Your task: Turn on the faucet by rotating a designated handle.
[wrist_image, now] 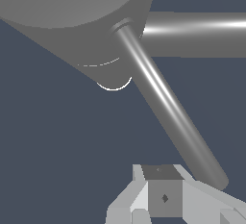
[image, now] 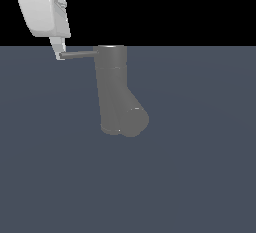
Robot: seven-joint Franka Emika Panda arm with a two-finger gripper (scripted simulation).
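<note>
The faucet (image: pixel 112 84) is a matte grey upright cylinder, with a short fat spout (image: pixel 132 120) angling off its lower part. The handle (image: pixel 79 54), a thin grey rod, sticks out from the faucet's top toward the exterior view's left. My white gripper (image: pixel 60 52) hangs down from the upper left, its tip against the rod's free end. In the wrist view, the handle (wrist_image: pixel 166 103) runs from the faucet (wrist_image: pixel 67 11) and ends just beside my gripper (wrist_image: pixel 163 196). The fingers (wrist_image: pixel 192 204) look pressed together, and the rod lies beside them, not between them.
A flat blue-grey floor (image: pixel 200 177) stretches all around the faucet. In the wrist view the fat spout (wrist_image: pixel 197 33) shows as a thick grey bar behind the handle.
</note>
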